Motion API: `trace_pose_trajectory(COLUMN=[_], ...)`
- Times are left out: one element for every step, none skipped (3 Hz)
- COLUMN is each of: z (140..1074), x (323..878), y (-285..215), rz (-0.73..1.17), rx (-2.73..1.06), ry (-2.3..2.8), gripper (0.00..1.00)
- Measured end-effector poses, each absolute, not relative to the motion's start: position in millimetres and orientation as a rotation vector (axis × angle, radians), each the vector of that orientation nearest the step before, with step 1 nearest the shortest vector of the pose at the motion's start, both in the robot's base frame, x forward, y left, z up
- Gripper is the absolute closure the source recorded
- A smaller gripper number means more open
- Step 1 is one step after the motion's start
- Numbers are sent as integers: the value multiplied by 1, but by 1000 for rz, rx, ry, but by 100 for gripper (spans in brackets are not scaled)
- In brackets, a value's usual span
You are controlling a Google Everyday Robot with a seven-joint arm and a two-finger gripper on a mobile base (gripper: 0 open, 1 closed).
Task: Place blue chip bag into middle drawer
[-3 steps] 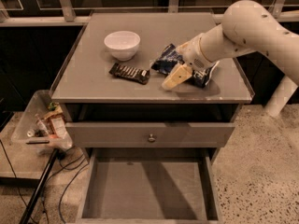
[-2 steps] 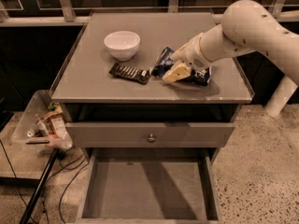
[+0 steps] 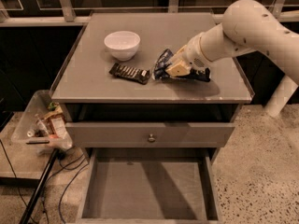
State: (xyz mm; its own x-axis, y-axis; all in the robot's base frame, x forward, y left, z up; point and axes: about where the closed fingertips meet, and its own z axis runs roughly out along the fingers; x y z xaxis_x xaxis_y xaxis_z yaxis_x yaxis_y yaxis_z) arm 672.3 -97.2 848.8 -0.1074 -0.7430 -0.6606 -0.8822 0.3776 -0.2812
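My fingers (image 3: pixel 179 68) are down on the right half of the tabletop (image 3: pixel 93 80), pressed into the blue chip bag (image 3: pixel 200 74). My pale arm (image 3: pixel 252 27) comes in from the upper right and slants down to them. One tan finger shows, lying across the top of the bag near its middle, with dark foil on both sides of it. The other finger is hidden behind the bag and my wrist. I am touching the bag, and I am closing my fingers on it.

The bag rests on the tabletop. Its left end is crumpled and stands up a little, and its right end lies flatter under my wrist. Just left of it, close to touching its raised end, lies a flat dark candy-bar wrapper (image 3: pixel 130 73). A white bowl (image 3: pixel 122 44) sits upright behind the wrapper, apart from it.

Below the tabletop a drawer front with a small round knob (image 3: pixel 151 137) is closed. Under that, the middle drawer (image 3: pixel 147 190) is pulled well out toward the camera, showing its plain grey floor and thin side walls. The bag is above it on the tabletop, not in it.

On the floor to the left stands a clear plastic bin (image 3: pixel 25 125) holding packets, with dark cables (image 3: pixel 65 171) trailing beside it.
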Motion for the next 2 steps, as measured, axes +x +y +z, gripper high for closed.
trace_pose_trajectory(z=[849,849], x=[672,672], y=[-97,-96], rz=[235,236], rx=[-1406,-1406], ry=[1886,1884], gripper=[100,100])
